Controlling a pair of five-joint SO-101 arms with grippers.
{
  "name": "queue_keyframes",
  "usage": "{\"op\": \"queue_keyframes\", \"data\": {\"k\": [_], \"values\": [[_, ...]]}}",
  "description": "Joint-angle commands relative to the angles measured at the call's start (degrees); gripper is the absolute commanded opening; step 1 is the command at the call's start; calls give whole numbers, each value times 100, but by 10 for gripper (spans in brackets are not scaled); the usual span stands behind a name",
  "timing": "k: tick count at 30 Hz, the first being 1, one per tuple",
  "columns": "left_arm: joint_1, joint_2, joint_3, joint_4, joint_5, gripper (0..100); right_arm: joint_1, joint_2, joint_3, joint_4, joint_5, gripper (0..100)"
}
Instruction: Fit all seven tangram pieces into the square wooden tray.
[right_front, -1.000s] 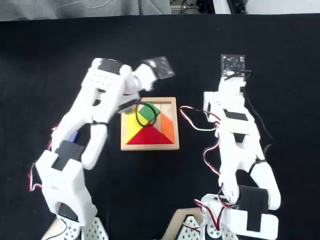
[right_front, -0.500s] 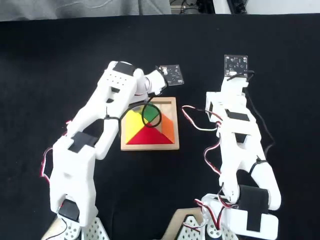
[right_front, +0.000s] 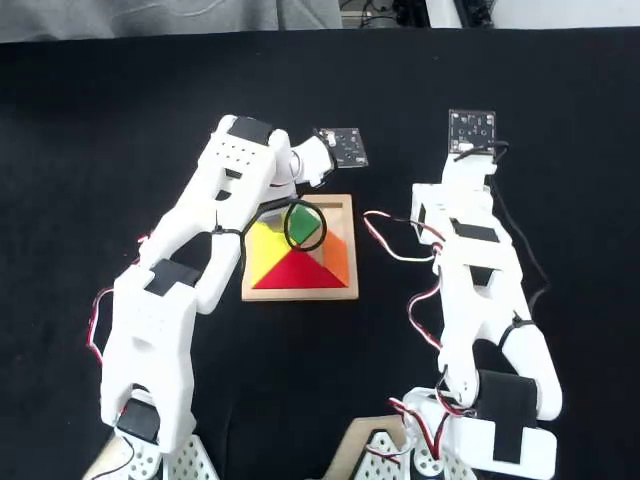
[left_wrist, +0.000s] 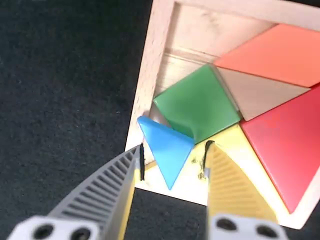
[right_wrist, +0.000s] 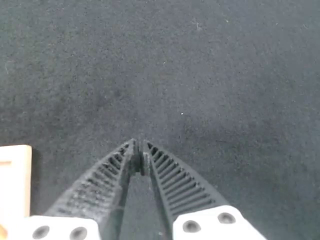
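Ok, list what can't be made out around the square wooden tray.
- High view: the left arm covers the far-left corner of the square wooden tray.
- Left wrist view: the picture's edge cuts off the red triangular piece, so the piece count is unsure.
- Same view: whether the blue triangular piece lies flat.

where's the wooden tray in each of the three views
High view: wooden tray at the centre of the table, between the two arms.
Left wrist view: its rim just ahead of the left hand, with the green square inside.
Right wrist view: one corner at the frame edge, beside the right hand.
Shared landmark: the black cloth around the tray.
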Motion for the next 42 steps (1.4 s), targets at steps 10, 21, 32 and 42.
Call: {"op": "queue_keyframes", "data": {"k": [10, 21, 32, 42], "values": [[-769, -44, -1086, 976, -642, 213, 53, -13, -295, -105, -9, 13], [-716, 378, -708, 501, -615, 213, 53, 4, -295, -105, 0, 14], [-760, 527, -1033, 404, -607, 213, 53, -4, -295, -105, 0, 14], [-769, 527, -1068, -44, -185, 213, 53, -4, -295, -105, 0, 14]]}}
